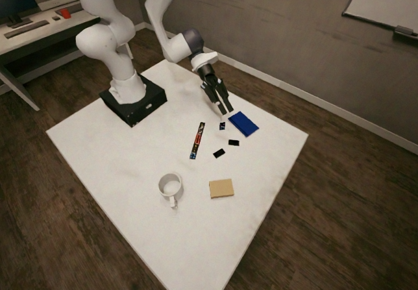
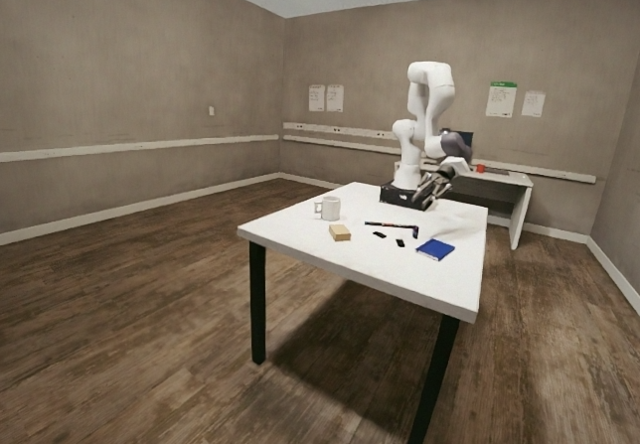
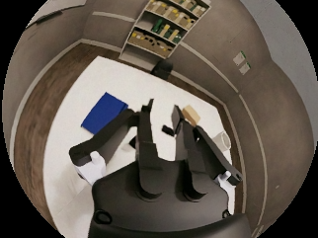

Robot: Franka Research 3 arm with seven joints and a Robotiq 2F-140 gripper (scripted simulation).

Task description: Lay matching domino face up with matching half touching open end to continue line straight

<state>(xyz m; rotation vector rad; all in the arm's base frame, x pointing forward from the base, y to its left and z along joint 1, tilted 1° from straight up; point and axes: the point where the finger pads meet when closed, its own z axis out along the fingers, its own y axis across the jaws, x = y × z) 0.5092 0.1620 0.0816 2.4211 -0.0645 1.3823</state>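
The line of dominoes point(image 1: 197, 139) point(image 2: 390, 224) lies face up and straight, with blue pips at its end nearer the mug and red ones near its middle. A face-up domino point(image 1: 222, 125) point(image 2: 415, 232) with blue pips lies apart, between the line and the blue book; its pips are too small to count. One face-down black domino point(image 1: 233, 142) point(image 2: 400, 242) point(image 3: 132, 142) lies on the book's side. Another face-down domino point(image 1: 219, 153) point(image 2: 379, 234) point(image 3: 168, 130) lies nearer the tan box. My gripper point(image 1: 227, 111) point(image 3: 162, 108) is above the table, tilted, its fingers partly apart with nothing seen between them.
The blue book point(image 1: 244, 124) point(image 2: 435, 249) point(image 3: 105, 113) lies close to the face-up loose domino. The tan box point(image 1: 221, 188) point(image 2: 339, 232) point(image 3: 191, 115) and white mug point(image 1: 170, 189) point(image 2: 331, 208) point(image 3: 223, 141) stand farther from the arm's base.
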